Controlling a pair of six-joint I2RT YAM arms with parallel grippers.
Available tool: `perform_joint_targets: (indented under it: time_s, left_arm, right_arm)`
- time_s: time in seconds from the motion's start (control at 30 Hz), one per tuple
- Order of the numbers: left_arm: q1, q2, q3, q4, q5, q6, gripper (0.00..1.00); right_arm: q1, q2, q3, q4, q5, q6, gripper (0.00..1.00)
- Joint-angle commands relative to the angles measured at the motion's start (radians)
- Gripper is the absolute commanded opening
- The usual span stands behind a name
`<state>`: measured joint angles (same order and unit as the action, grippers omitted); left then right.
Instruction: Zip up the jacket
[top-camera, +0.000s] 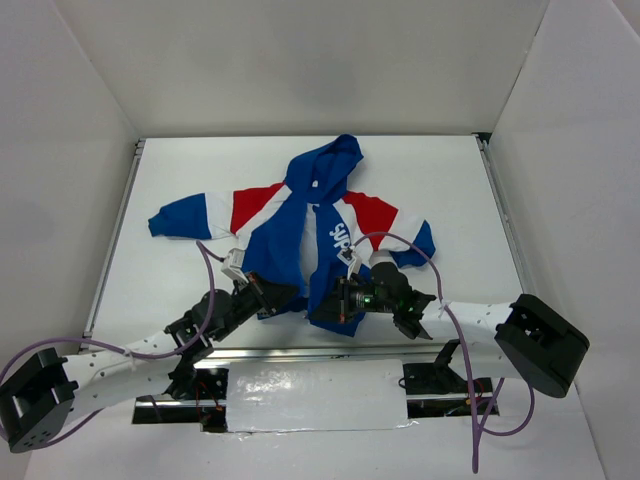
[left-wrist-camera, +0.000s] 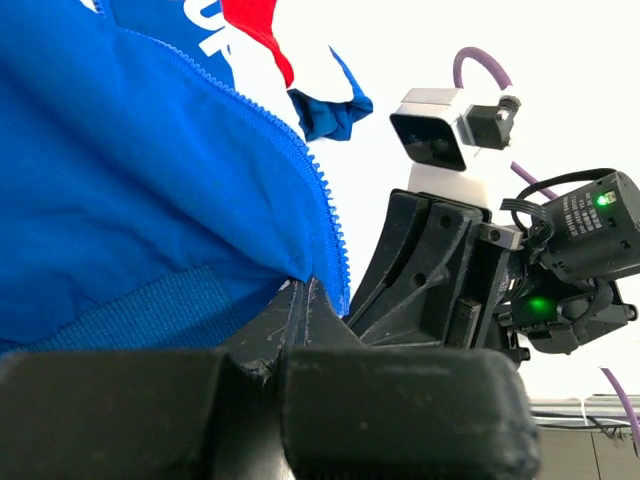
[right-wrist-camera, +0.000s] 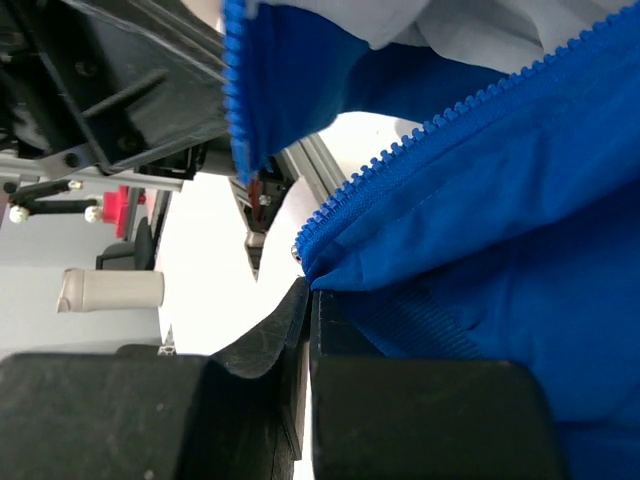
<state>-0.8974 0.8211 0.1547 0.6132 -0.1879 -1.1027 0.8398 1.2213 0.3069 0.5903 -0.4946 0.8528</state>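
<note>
The left jaws are pressing fully closed on the bottom corner of one front panel of the jacket, pinching the ribbed hem right where that panel's blue zipper teeth are ending. The right jaws are likewise clamping shut on the lower corner of the other front panel, at the foot of its own row of zipper teeth, with the ribbed band lying just beside the fingertips. In the right wrist view the opposite panel's toothed edge is hanging at the upper left, apart from the gripped row, so the two sides of the zipper are standing unjoined. In the left wrist view the right arm is sitting close by, with green lights glowing on its housing.

Seen from above, the two gripped corners are sitting near one another, toward the near edge of the desk. The jacket is lying flat around the middle of the desk, its blue hood pointing at the far edge, its hem facing the near edge and its front gaping open. The sleeves are spreading toward the left and right edges. The left arm is reaching in from the near left corner, the right arm from the near right. A purple cable is arching above each arm.
</note>
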Motion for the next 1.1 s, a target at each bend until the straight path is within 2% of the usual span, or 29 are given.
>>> perform_joint_targets:
  time_s: [0.0,0.17,1.07]
  left_arm:
    - [-0.001,-0.025,-0.021,0.06,-0.001,0.017,0.0]
    - [-0.001,-0.059,-0.043,0.028,-0.005,0.018,0.0]
    - [-0.001,-0.088,-0.066,0.008,0.048,0.044,0.0]
  right_arm:
    - [-0.001,-0.003,0.001,0.106,-0.038,0.003,0.0]
    - [-0.002,-0.011,-0.012,0.155,-0.07,-0.008,0.0]
    - [-0.041,0.053,0.026,0.163,-0.133,-0.02,0.0]
